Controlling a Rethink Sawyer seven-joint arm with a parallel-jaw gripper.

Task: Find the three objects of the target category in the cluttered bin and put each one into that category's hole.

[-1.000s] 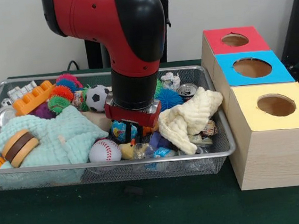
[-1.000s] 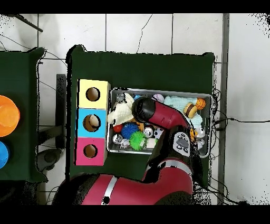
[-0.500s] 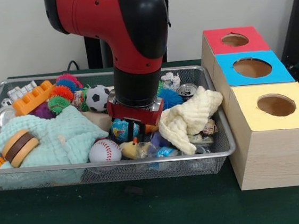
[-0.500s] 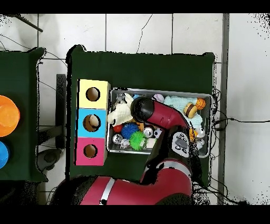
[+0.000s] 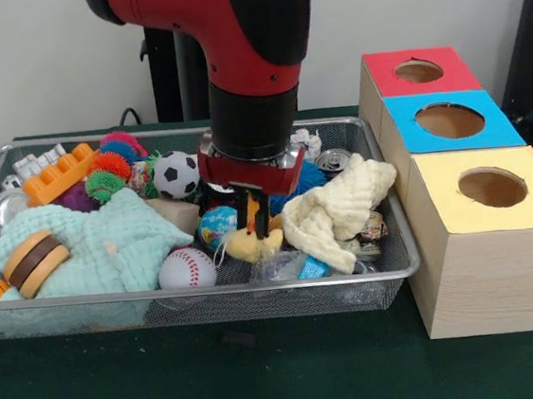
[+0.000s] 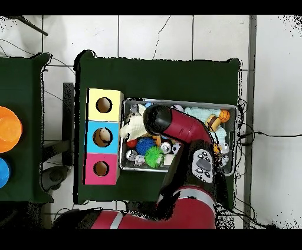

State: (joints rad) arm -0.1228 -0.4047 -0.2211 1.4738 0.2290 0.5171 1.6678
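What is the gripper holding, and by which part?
The gripper is shut on a small yellow toy, pinched at its top; it hangs below the jaws.

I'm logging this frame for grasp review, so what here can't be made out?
- Overhead view: the pincer and whatever it carries are hidden under the arm.
- Front view: the pincer grips a yellow toy, but its top is partly hidden by the jaws.
- Front view: the insides of the three holes are tan; contents unseen.
- Items beneath the cream cloth are covered.
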